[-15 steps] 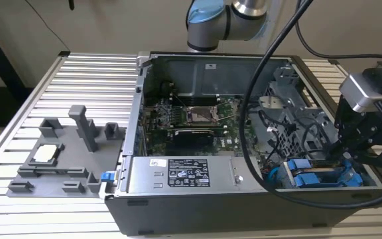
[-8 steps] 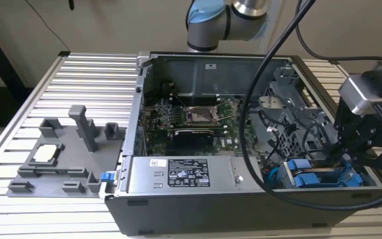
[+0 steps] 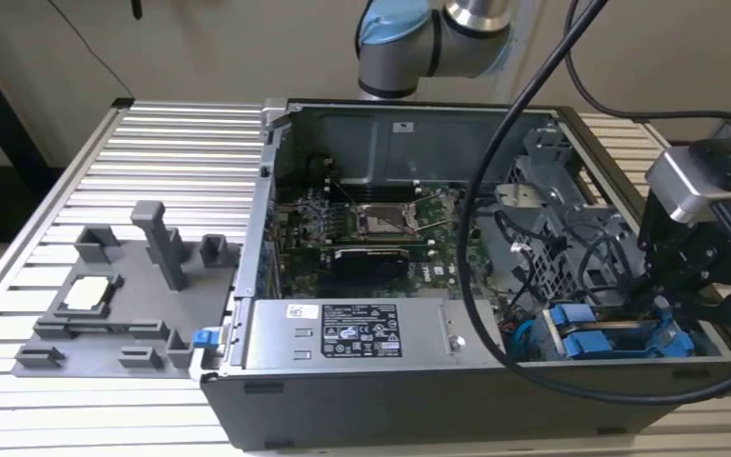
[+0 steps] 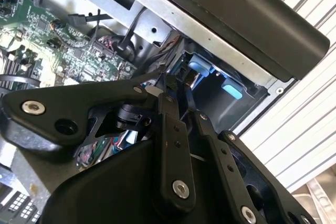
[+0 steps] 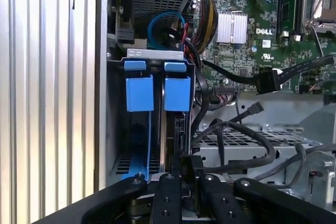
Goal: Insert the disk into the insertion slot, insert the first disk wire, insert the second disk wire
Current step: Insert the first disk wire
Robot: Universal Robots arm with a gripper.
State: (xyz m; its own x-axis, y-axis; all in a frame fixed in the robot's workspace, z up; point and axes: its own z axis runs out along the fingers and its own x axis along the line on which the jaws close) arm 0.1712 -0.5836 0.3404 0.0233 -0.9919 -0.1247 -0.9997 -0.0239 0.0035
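1 black gripper (image 3: 658, 307) hangs low over the open case's corner at the exterior view's right. It is just above the disk (image 3: 588, 341), of which the bright blue carrier shows, standing on edge inside the case. The grey power-supply box (image 3: 346, 333) lies just beside that corner and the green motherboard (image 3: 379, 224) further in. A thick black cable (image 3: 467, 257) droops across the case towards the same corner. In the second wrist view the fingers (image 4: 169, 124) run down side by side and meet at the gripper's tip (image 4: 176, 85), close to 2 blue tabs (image 4: 231, 88) under the case's dark rim. They look drawn together, but what they pinch is hidden there. In the first wrist view the 2 tabs sit side by side under a grey bracket of the insertion slot (image 5: 152, 53). The carrier's blue rail runs down into the bay, so I judge the disk already seated. At the fingertips (image 5: 169, 182) sits a small dark block, and a thin black lead loops to it. I take this for the plug of a disk wire (image 5: 262, 153), clenched in the grip, though I cannot be sure. To do this step well, the plug should be held square to the disk's dark edge (image 5: 178, 129). It should go in straight along that edge with light pressure, with the loose leads (image 5: 247, 111) kept out from under it. A tilted plug would likely jam or bend.
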